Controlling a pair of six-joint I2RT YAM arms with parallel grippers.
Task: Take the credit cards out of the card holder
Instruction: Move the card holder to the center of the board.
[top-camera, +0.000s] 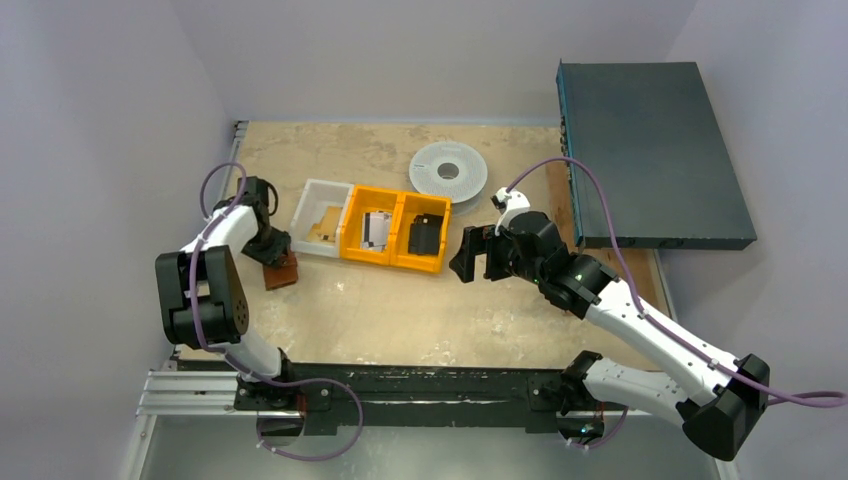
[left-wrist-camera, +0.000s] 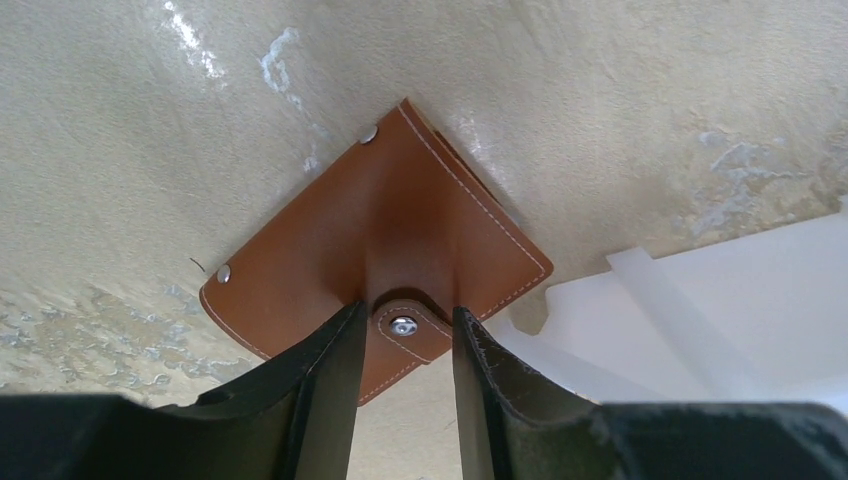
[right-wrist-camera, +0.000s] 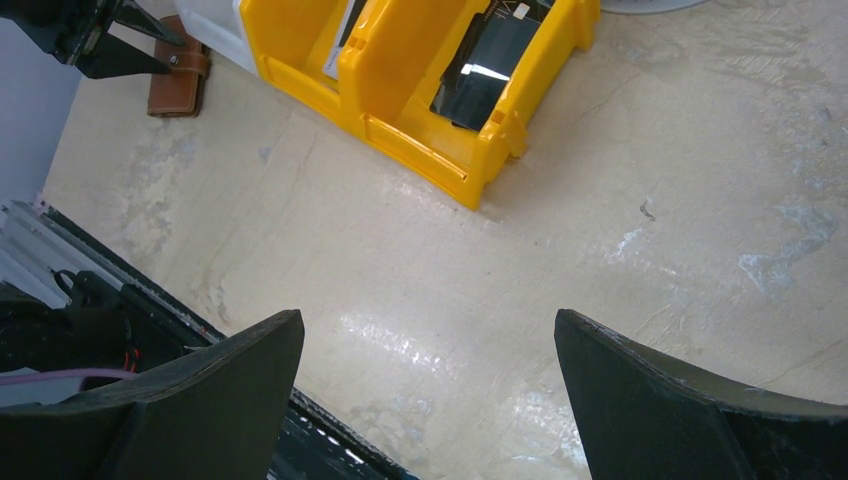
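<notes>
Right hand (right-wrist-camera: 428, 320), dark fingers spread wide over the mottled beige table (right-wrist-camera: 640, 250). Ahead: yellow plastic two-compartment bin (right-wrist-camera: 430, 130) holding a glossy black flat item (right-wrist-camera: 485, 75). Far ahead-left: brown leather card holder (right-wrist-camera: 178, 90) at the left hand (right-wrist-camera: 172, 57).

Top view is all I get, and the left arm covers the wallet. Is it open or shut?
Observer: Shut. The wallet lies flat, its snap tab folded over its edge.
Operator: Where are the left jaws?
Observer: Straddling that tab, a slim gap showing on one side.
Operator: Right jaws holding anything?
Observer: No. They stand wide apart above the table, nothing between them.
</notes>
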